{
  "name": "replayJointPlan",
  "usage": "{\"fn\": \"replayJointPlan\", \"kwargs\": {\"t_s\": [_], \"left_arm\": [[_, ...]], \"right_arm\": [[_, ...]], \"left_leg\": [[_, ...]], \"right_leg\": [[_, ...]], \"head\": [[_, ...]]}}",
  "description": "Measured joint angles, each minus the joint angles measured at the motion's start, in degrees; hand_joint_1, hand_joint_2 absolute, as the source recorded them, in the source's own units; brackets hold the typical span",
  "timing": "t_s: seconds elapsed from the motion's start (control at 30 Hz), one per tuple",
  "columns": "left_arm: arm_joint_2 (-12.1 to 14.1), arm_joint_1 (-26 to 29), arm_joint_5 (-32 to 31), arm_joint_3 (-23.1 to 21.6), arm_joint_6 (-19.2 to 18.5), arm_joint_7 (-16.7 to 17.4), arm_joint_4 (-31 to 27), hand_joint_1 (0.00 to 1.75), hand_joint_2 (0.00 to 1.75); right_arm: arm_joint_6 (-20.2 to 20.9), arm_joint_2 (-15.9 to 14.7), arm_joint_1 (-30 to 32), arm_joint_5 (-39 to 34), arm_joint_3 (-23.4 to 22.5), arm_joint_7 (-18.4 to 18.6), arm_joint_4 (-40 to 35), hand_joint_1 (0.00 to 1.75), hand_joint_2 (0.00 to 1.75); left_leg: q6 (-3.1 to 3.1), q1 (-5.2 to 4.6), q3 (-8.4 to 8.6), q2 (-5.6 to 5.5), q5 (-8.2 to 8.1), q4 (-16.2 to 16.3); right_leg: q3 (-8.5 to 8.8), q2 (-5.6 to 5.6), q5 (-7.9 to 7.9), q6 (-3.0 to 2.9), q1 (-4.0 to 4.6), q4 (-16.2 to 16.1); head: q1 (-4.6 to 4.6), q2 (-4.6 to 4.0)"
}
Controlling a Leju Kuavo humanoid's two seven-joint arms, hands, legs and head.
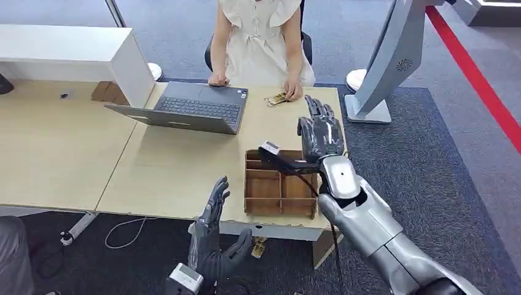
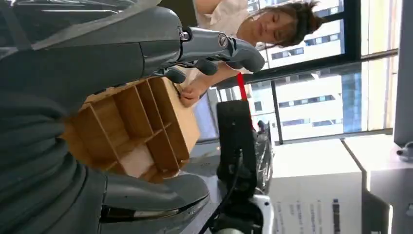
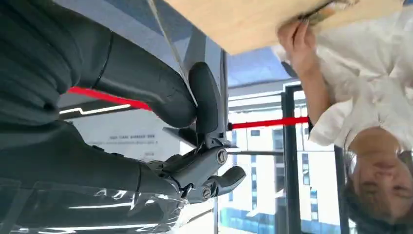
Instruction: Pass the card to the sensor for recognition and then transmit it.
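The table spans the left and middle of the head view. At its 12 o'clock edge sits a person in a pale top, one hand by the laptop and the other resting on the card, which lies flat on the table at about 1 o'clock from the table's middle. The laptop stands open just to the 9 o'clock side of the card.

A wooden tray with several compartments lies near the table's 5 o'clock corner; the left wrist view shows the tray with nothing visible in the compartments facing the camera.

The right hand is raised over the table at the tray's 1 o'clock, at 5 o'clock from the card and apart from it. Its fingers are stretched out and slightly apart, holding nothing; the right wrist view shows the fingers loose with nothing between them. A black cable runs from a small box at the tray's 12 o'clock rim down along the right arm.

The left hand hangs off the table's 6 o'clock edge, at the tray's 8 o'clock, fingers spread, thumb out, nothing in its grasp.

A white stand is on the carpet at 3 o'clock from the card.
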Motion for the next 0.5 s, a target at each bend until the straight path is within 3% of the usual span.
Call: {"fn": "replayJointPlan", "kwargs": {"t_s": [0.5], "left_arm": [[-1.1, -1.1, 0.6, -0.4, -3.6, -0.3, 2.7, 0.0, 1.75]], "right_arm": [[4.2, -2.4, -0.9, 2.4, -3.5, 1.4, -5.7, 1.73, 1.75]], "left_leg": [[0.0, 0.0, -0.01, 0.0, 0.0, 0.0]], "right_leg": [[0.0, 0.0, 0.0, 0.0, 0.0, 0.0]], "head": [[0.02, -0.02]]}}
